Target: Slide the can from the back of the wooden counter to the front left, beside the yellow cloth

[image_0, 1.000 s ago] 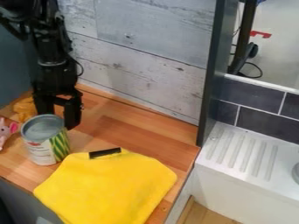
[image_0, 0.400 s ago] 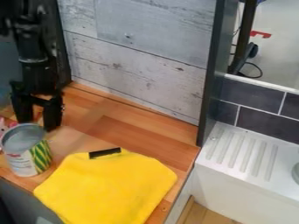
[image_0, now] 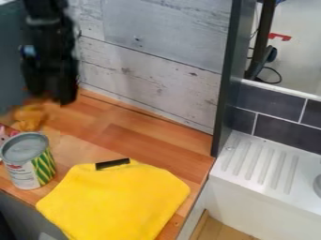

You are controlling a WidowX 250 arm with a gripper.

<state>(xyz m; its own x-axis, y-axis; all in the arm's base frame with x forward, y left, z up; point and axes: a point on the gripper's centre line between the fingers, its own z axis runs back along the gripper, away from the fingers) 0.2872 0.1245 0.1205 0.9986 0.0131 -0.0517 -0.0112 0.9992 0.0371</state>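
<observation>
Gripper (image_0: 51, 99) hangs blurred at upper left in the camera view, near an orange item (image_0: 29, 117) on the wooden counter (image_0: 141, 140); how far open it is, or whether it grips anything, I cannot tell. Below, an upright can (image_0: 26, 171) stands between a pink toy (image_0: 3, 136) and a yellow cloth (image_0: 116, 201).

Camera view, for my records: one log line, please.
black gripper: above far left of wooden counter | green-and-white metal can: upright, left of yellow cloth | black strip: at cloth's far edge
</observation>
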